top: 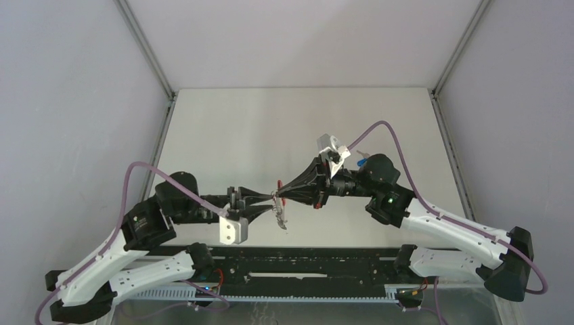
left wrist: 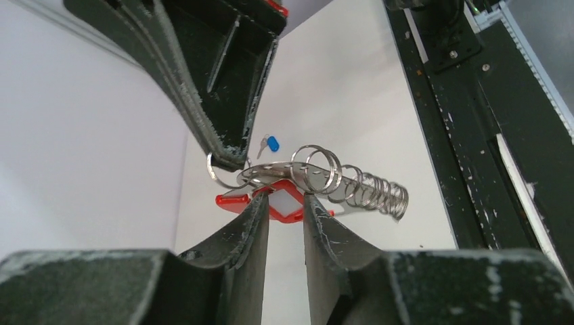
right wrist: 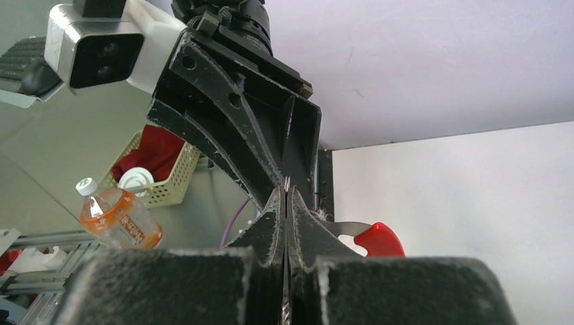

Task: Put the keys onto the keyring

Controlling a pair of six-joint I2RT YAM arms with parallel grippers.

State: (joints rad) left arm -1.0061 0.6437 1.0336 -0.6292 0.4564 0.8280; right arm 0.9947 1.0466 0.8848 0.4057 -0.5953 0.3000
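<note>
**Top view.** The left claw (top: pixel 269 198) and the right claw (top: pixel 282 193) are meeting tip to tip above the counter (top: pixel 271 128), toward its 6 o'clock edge. The keyring (top: pixel 280 218) is hanging from the meeting point toward 6 o'clock. From this view its rings are blurring into one thin silver strand.

**Left wrist view.** The left claw's jaws are standing a narrow gap apart.
- The red-tagged key (left wrist: pixel 284 202) is sitting in that gap, with its white label facing the camera.
- Whether either finger is pressing the tag cannot be told.
- The key's metal blade cannot be told apart from the silver parts around it.
- The keyring's string of silver rings (left wrist: pixel 359 189) is trailing toward 3 o'clock.
- A red band (left wrist: pixel 230 200) is showing at 9 o'clock of the tag, partly cut off by the left finger.
- The right claw is coming in from 11 o'clock and clamping a single silver ring at the keyring's 9 o'clock end.

**Right wrist view.** The right claw's fingers are pressing together with a thin metal edge pinched between them. The left claw's body is blocking most of what lies beyond. Only the red band and a sliver of silver are showing at 4 o'clock.

**Blue-tagged key.** The blue-tagged key (top: pixel 363 162) is lying on the counter at 2 o'clock of the claws, well apart from the keyring and close beside the right arm's wrist. Its blade is too small to inspect.
</note>
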